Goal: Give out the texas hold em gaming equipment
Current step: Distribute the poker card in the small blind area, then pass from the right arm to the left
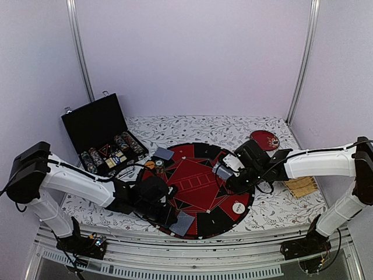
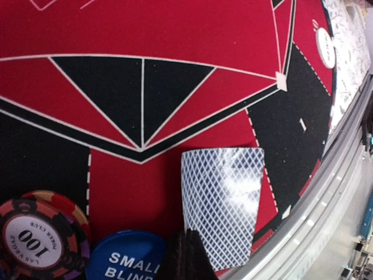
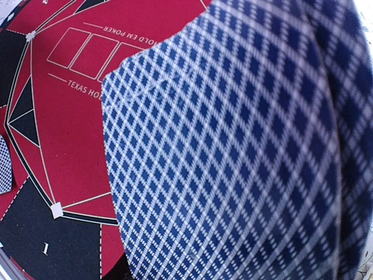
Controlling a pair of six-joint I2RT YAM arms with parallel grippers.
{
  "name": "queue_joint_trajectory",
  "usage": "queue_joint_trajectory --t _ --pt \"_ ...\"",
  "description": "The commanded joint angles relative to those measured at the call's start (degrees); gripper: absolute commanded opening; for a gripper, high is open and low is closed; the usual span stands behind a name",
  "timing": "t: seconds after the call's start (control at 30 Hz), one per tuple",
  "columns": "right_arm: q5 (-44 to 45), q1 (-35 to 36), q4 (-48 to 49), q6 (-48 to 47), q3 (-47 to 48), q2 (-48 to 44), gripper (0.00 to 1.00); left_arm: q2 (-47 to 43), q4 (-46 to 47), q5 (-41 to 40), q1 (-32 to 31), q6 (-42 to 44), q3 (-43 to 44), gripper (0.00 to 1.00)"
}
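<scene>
My left gripper (image 1: 170, 209) is shut and empty. Its fingertips (image 2: 186, 256) rest at the near corner of a face-down playing card (image 2: 224, 204) that lies flat on the round red and black poker mat (image 1: 195, 181) near its front edge. A blue "small blind" disc (image 2: 125, 259) and a striped 100 chip (image 2: 32, 245) lie just left of the fingers. My right gripper (image 1: 224, 174) is shut on a stack of blue-backed cards (image 3: 233, 151) above the mat's right side; the cards hide its fingers. A white button disc (image 1: 239, 207) lies on the mat. Another card (image 1: 164, 154) lies at the mat's far left.
An open black case (image 1: 96, 125) with rows of chips stands at the back left. A dark red plate (image 1: 265, 140) sits at the back right. A straw-coloured slatted mat (image 1: 302, 186) lies right of the poker mat. The table's metal front rail (image 2: 326, 198) runs close to the left gripper.
</scene>
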Motion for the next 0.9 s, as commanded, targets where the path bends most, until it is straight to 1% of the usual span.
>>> queue_joint_trajectory --t 0.0,0.03,0.1,0.2,0.33,0.43,0.5,0.7,0.77,0.87 --pt "-0.3 -0.2 0.3 0.1 0.2 -2.4 0.42 -1.9 -1.2 -1.6 0.5 -1.4 -0.1 0.05" --pt "-0.5 -0.2 0.4 0.1 0.3 -2.4 0.42 -1.9 -1.4 -1.3 0.4 -1.4 -0.1 0.14" --pt "-1.0 -0.2 0.1 0.0 0.6 -2.3 0.43 -2.3 -1.7 -1.0 0.0 -1.5 0.2 0.25" --pt "-2.8 -0.1 0.2 0.0 1.0 -2.4 0.42 -4.0 -4.1 -2.1 -0.2 -0.1 1.7 0.34" --pt "-6.2 0.5 1.8 -1.1 0.6 -3.9 0.43 -8.4 -8.2 -5.8 0.2 4.4 5.6 0.43" --pt "-9.1 1.8 2.8 -2.4 1.1 -4.5 0.43 -12.1 -7.9 -5.8 1.7 8.3 7.3 0.51" --pt "-10.8 3.3 3.3 -3.7 1.9 -4.1 0.43 -14.4 -5.9 -4.2 3.5 10.8 7.3 0.59" --pt "-14.5 8.5 3.1 -6.9 7.1 0.1 0.43 -19.6 6.4 6.1 11.2 12.9 4.1 0.73" --pt "-15.4 9.5 3.1 -7.1 9.1 1.7 0.43 -19.8 9.1 8.4 12.1 14.2 4.0 0.77" --pt "-16.3 10.4 2.7 -7.4 12.2 4.6 0.43 -18.9 9.3 11.1 12.1 16.9 4.9 0.8"
